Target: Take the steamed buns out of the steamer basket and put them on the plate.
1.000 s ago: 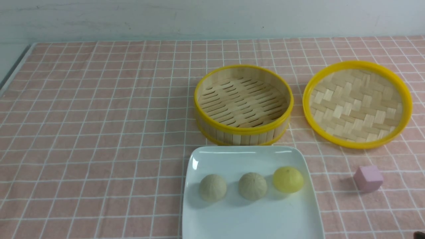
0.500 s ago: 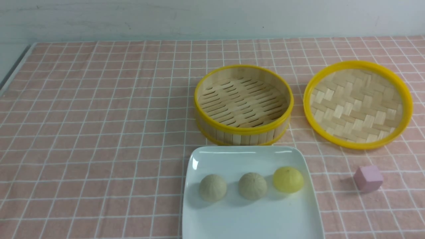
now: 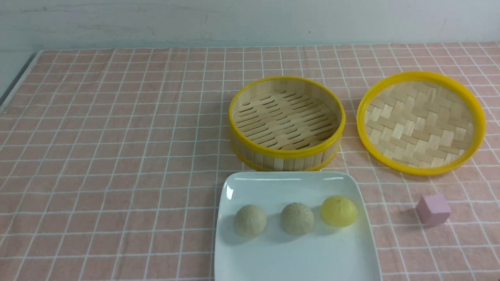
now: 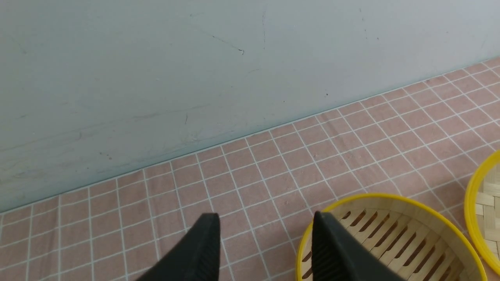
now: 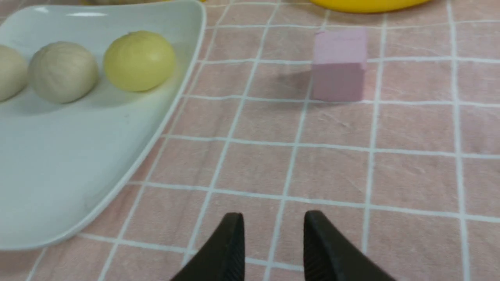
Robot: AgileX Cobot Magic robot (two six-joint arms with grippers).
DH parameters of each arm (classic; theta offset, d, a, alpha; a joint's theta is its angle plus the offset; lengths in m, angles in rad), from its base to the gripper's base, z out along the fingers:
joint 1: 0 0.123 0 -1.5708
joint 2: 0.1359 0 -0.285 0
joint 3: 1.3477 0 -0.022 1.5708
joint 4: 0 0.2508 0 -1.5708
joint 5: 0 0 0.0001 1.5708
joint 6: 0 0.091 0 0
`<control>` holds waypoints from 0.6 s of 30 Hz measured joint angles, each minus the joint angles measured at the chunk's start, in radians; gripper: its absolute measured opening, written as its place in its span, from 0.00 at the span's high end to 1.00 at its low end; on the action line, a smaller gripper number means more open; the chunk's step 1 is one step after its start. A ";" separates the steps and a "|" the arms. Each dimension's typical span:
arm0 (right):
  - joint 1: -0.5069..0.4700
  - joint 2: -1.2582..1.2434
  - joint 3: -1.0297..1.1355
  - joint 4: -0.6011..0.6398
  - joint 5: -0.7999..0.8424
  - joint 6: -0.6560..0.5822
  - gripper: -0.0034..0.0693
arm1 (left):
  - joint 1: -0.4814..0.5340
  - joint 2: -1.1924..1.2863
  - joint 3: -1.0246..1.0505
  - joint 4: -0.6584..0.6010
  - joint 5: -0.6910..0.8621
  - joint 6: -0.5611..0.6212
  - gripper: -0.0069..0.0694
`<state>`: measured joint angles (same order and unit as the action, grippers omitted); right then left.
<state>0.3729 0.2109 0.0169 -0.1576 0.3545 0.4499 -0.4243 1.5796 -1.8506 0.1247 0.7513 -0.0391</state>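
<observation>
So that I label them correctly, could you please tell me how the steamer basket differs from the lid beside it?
The steamer basket has a tall slatted wall; the lid is shallow. The basket's floor is parallel slats with gaps; the lid's is a tight weave. The lid looks somewhat wider than the basket. Both are round, bamboo, yellow-rimmed and hold nothing.

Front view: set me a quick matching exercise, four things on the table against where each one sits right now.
Things:
1 basket
2 lid
3 yellow bun
4 pink cube

Places:
A on the plate
B empty, just beyond the plate
C right of the basket, level with it
D on the cloth, right of the plate

Pairs: 1-B, 2-C, 3-A, 4-D
</observation>
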 joint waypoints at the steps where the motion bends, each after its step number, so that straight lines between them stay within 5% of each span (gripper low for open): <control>1: -0.016 0.000 -0.002 -0.003 0.008 0.000 0.63 | 0.000 0.000 0.000 0.000 0.000 0.000 0.46; 9: -0.234 -0.026 -0.051 -0.010 0.043 0.000 0.62 | 0.000 0.000 0.000 -0.001 0.006 0.000 0.47; 18: -0.321 -0.118 -0.052 -0.047 0.056 0.000 0.62 | 0.000 0.000 0.000 -0.002 0.007 0.000 0.47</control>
<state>0.0522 0.0930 -0.0351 -0.2049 0.4100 0.4499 -0.4243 1.5796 -1.8506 0.1229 0.7587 -0.0391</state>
